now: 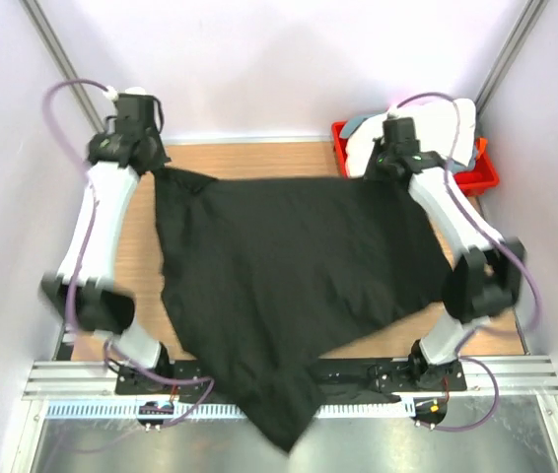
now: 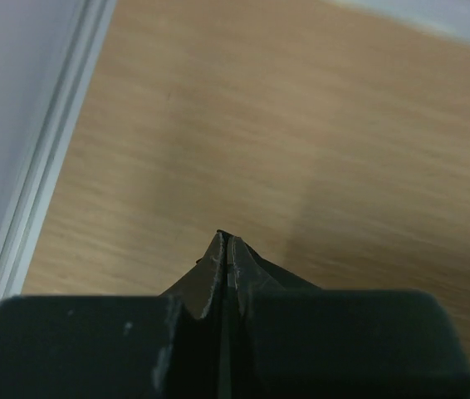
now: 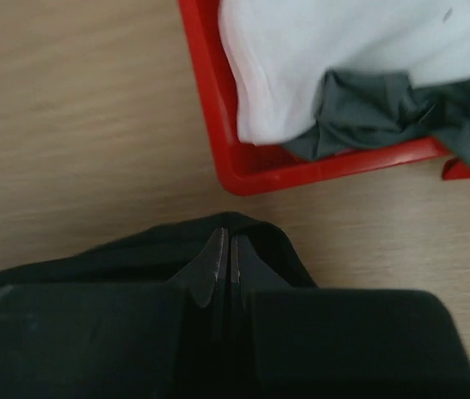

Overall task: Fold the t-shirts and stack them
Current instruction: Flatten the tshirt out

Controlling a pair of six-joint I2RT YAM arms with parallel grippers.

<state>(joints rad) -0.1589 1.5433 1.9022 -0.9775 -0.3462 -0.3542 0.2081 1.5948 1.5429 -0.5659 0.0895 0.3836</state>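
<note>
A light wooden bench (image 1: pixel 230 158) is lying across the middle of the top view, and pale, plain walls are closing it in at the top and on both sides. An aluminium rail (image 1: pixel 516 374) is running along the bottom edge of the bench, with the arm bases sitting on it.

A red plastic tray (image 3: pixel 326 169) is sitting at the upper right of the bench. A white t-shirt (image 3: pixel 343 50) is bunching up inside it, and a grey t-shirt (image 3: pixel 368 108) is lying crumpled beside and partly under the white one. Some grey cloth is spilling over the tray's front rim.

The black t-shirt (image 1: pixel 289 266) is spreading wide over the middle of the bench, rumpled and uneven. Its lowest point is hanging past the rail at the bottom centre of the frame, and its upper edge is stretching between the two arms. The left gripper (image 2: pixel 227 249) is pinching the shirt's upper left corner, jaws pressed together on a small peak of black fabric high above the wood. The right gripper (image 3: pixel 225 249) is clamping the upper right corner in the same way, just beside the tray's near corner.
</note>
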